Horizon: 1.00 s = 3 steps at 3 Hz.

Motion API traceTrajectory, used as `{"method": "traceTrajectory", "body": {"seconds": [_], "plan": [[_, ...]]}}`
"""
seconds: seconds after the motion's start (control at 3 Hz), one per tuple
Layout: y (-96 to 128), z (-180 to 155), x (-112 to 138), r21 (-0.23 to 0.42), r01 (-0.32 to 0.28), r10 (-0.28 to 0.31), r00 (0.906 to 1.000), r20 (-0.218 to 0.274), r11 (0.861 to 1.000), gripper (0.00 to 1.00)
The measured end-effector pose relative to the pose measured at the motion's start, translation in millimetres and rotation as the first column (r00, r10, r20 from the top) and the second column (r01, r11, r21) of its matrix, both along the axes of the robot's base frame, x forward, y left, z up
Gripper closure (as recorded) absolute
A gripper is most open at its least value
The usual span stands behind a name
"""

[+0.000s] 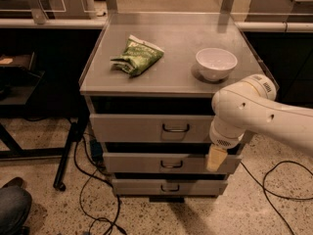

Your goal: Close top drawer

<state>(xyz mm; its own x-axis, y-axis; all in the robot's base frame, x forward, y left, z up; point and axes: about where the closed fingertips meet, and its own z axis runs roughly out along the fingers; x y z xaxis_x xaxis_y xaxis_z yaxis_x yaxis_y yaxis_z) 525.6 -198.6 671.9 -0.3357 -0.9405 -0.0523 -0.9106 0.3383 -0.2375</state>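
Observation:
The top drawer (146, 128) is a wide grey metal front with a small dark loop handle (175, 129) at its centre. It sits just under the cabinet top, pushed in about level with the frame. Two lower grey drawers (161, 163) step out a little below it. My white arm reaches in from the right, and my gripper (215, 158) hangs at the right end of the drawer fronts, its yellowish tip against the middle drawer's right side, just below the top drawer's right corner.
On the cabinet top (176, 77) lie a green snack bag (138, 56) and a white bowl (216, 63). Cables (93, 199) trail on the speckled floor. A dark table frame (29, 131) stands to the left. A shoe (12, 204) shows at bottom left.

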Motion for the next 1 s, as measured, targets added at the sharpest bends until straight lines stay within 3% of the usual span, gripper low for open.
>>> {"method": "traceTrajectory", "body": {"seconds": [0.33, 1.0], "plan": [[0.0, 0.0, 0.0, 0.0, 0.0, 0.0, 1.0, 0.0, 1.0, 0.49], [-0.6, 1.0, 7.4, -0.005, 0.01, -0.01, 0.9999, 0.011, 1.0, 0.97]]}}
